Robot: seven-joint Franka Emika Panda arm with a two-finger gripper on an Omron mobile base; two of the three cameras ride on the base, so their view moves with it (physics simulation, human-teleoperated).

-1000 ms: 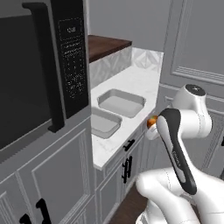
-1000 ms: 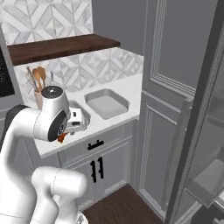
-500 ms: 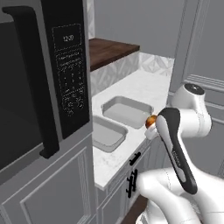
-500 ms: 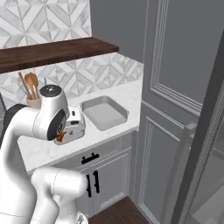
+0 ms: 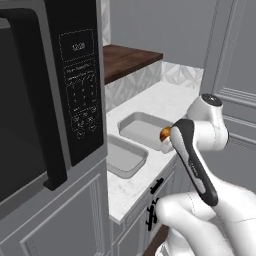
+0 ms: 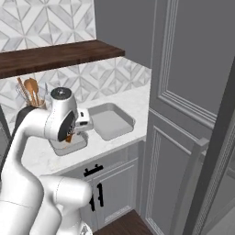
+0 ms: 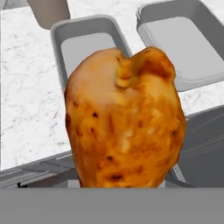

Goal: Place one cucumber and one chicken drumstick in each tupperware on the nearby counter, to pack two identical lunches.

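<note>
Arm folded at the elbow, forearm angled down; gripper (image 6: 73,133) low beside the wrist, closed on a chicken drumstick (image 7: 124,120).

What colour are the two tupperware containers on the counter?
Both tupperware containers are plain light grey, clearest in the hand view, behind the golden-brown chicken drumstick.

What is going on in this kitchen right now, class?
A white robot arm is carrying a browned chicken drumstick in its tool above the edge of the white stone counter. Two grey tupperware containers sit side by side there, a near one and a far one, and both look empty. A cup of wooden utensils stands near the wall. The drumstick has not been set down yet, and no cucumber can be seen.
</note>
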